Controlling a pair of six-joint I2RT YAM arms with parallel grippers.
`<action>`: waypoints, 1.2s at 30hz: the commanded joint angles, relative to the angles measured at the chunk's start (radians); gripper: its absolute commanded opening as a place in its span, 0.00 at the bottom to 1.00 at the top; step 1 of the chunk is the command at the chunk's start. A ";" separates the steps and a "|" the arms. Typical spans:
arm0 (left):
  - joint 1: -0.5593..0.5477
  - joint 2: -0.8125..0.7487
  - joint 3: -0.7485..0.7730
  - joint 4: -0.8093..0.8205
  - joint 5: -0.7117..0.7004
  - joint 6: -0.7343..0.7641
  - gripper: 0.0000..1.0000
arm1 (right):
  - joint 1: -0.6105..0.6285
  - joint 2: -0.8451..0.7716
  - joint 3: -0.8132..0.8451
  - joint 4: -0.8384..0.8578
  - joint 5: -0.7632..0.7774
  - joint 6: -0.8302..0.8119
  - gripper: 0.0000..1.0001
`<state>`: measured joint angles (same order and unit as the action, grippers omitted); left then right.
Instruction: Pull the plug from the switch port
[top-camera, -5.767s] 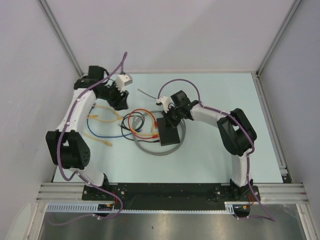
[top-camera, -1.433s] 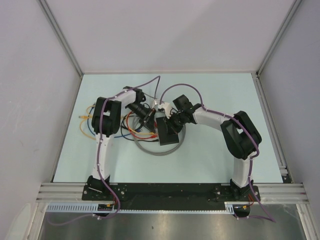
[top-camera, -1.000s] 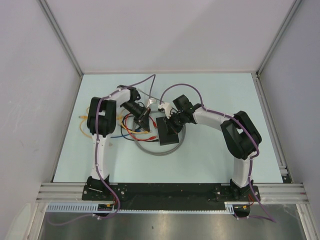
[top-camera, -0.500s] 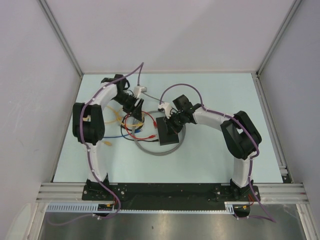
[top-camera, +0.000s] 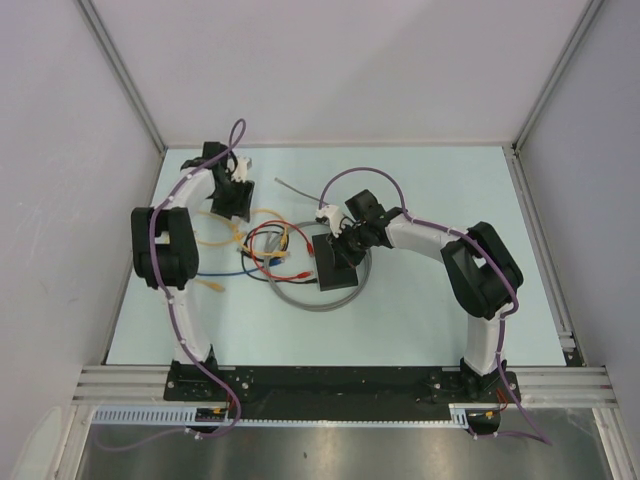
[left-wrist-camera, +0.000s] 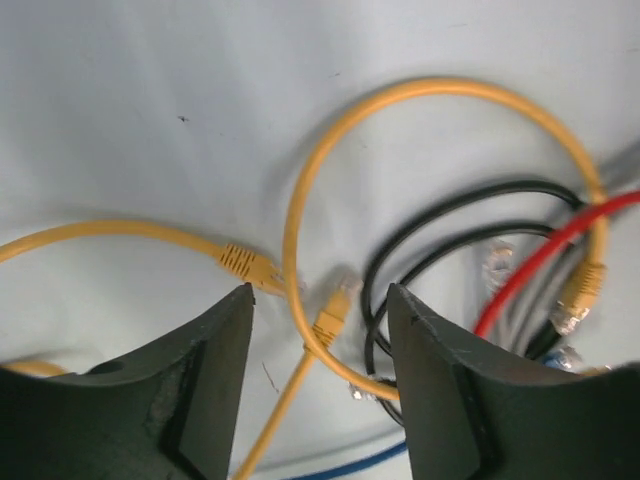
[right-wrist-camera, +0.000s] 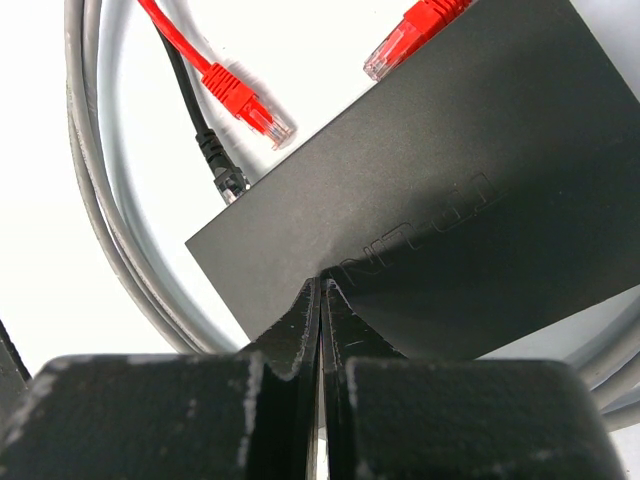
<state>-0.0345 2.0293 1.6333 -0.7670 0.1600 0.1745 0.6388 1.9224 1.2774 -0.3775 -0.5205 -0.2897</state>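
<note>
A: Matte black fingers on the right gripper (right-wrist-camera: 322, 285), pressed together with only a hairline slit, nothing gripped. Tips rest on the top face of the switch (right-wrist-camera: 450, 200), near its edge.
B: Left gripper (left-wrist-camera: 320, 293)?
A: Jaws wide apart, empty, over the pale table (left-wrist-camera: 150, 90). A yellow cable (left-wrist-camera: 420, 92) shows through the gap.
B: Where's the switch?
A: One switch, flat at mid-table. A grey cable (right-wrist-camera: 95, 190) coil curves round it. Well apart from the left gripper.
B: Counts?
A: Right wrist view: two red plugs, one black plug (right-wrist-camera: 226, 180). The loose red plug (right-wrist-camera: 248, 110) lies off the switch. The far red plug (right-wrist-camera: 405, 38) meets the switch's far edge. Left wrist view: three yellow plugs (left-wrist-camera: 243, 262), two black cable strands (left-wrist-camera: 470, 190), one red cable (left-wrist-camera: 560, 235), one blue cable (left-wrist-camera: 350, 468).
B: Unclear?
A: Port side hidden, so cannot tell whether the far red plug is seated. Both red leads run out of frame. Clear plugs (left-wrist-camera: 497, 262) blurred beside the black strands
</note>
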 joint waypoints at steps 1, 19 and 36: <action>0.013 0.083 0.043 0.011 -0.027 -0.047 0.58 | 0.012 0.058 -0.038 -0.058 0.091 -0.026 0.00; 0.068 -0.116 0.016 -0.052 -0.089 0.115 0.00 | 0.007 0.064 -0.036 -0.046 0.100 -0.012 0.00; 0.222 -0.215 -0.079 0.041 -0.333 0.145 0.28 | 0.002 0.095 -0.001 -0.052 0.086 -0.014 0.00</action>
<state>0.1894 1.7947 1.5391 -0.7071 -0.1139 0.3561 0.6415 1.9457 1.3022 -0.3603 -0.5201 -0.2852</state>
